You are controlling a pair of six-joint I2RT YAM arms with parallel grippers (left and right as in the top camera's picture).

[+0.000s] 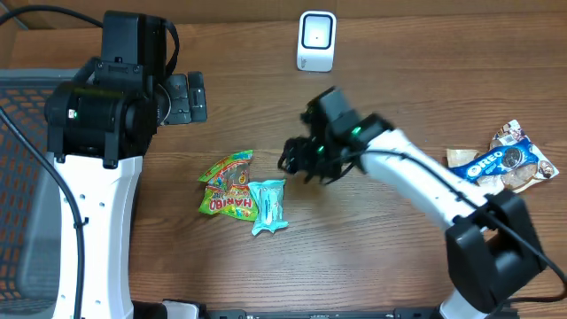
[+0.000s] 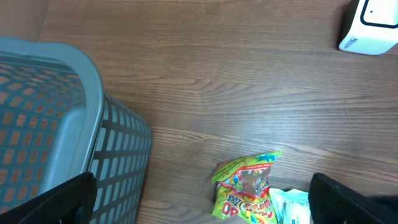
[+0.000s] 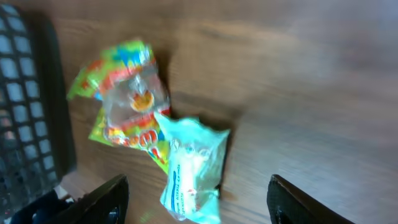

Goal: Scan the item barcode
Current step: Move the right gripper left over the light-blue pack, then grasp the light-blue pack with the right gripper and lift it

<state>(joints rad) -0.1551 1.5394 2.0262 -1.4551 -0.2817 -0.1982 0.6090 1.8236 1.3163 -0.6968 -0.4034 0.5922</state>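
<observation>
The left fingers [image 2: 59, 202] and right fingers [image 3: 99, 202] both stand wide apart and empty, the right pair near the teal packet [image 1: 268, 206] lying against the Haribo bag [image 1: 227, 184] on the bench [image 1: 399, 266].

A grey basket [image 1: 31, 248] with grid walls sits at the left edge of the brown wooden table [image 1: 425, 62]. A blue cookie pack [image 1: 507, 161] lies far off on the right side.
</observation>
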